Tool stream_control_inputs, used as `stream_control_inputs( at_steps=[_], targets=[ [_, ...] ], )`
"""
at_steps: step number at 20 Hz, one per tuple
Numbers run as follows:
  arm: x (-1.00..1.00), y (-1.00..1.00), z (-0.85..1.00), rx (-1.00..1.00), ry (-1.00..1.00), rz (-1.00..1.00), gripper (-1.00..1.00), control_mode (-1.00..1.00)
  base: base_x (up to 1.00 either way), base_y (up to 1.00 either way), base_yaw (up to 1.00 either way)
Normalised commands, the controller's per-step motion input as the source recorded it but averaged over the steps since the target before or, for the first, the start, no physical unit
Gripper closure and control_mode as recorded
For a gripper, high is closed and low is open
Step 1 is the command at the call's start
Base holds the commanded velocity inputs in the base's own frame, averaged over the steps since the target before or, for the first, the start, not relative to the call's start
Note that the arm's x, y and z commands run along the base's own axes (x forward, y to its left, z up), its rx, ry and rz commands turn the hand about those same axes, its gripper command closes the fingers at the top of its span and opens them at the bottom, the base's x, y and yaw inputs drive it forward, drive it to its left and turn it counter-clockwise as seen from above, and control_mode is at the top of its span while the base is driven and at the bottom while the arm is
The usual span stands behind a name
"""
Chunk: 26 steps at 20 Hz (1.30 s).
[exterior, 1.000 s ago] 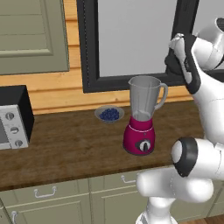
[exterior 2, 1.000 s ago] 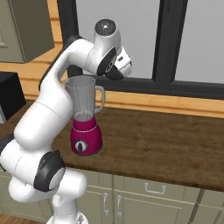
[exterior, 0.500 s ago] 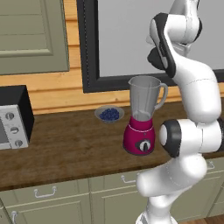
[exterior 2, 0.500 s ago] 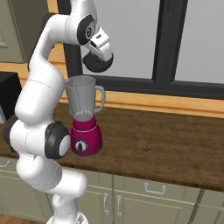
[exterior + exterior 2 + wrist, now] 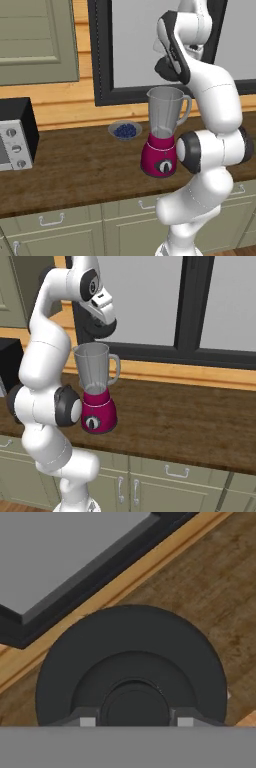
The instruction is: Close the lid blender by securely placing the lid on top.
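In the left base view, the lid is carried just above the open rim of the blender, slightly toward its handle side. In the right base view, it is seen apart from the rim, the blender directly below on the table. In the hand view, the tool is seen clamped on the lid's central knob.

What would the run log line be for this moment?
gripper: shut on lid | lid: held above blender jar | jar: open, lid not yet seated | blender: upright on counter

One blender, one lid, one blueberry bowl, one microwave
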Motion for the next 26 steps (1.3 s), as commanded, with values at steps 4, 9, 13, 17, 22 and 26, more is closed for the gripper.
stream_control_inputs(
  at_steps=[4,9,13,17,22,26],
  targets=[
    [0.03,0.38,-0.36,0.00,0.10,0.00,1.00,-1.00,0.00,0.00,0.00],
    [0.00,0.22,-0.43,0.00,0.13,0.01,1.00,-1.00,0.00,0.00,0.00],
    [0.04,0.03,-0.11,0.06,0.03,0.00,1.00,-1.00,0.00,0.00,0.00],
    [0.03,0.00,-0.06,0.09,0.00,0.00,1.00,-1.00,0.00,0.00,0.00],
    [0.01,0.00,-0.14,-0.02,0.09,0.00,1.00,-1.00,0.00,0.00,0.00],
    [0.00,0.00,-0.07,-0.05,0.16,0.00,1.00,-1.00,0.00,0.00,0.00]
  ],
)
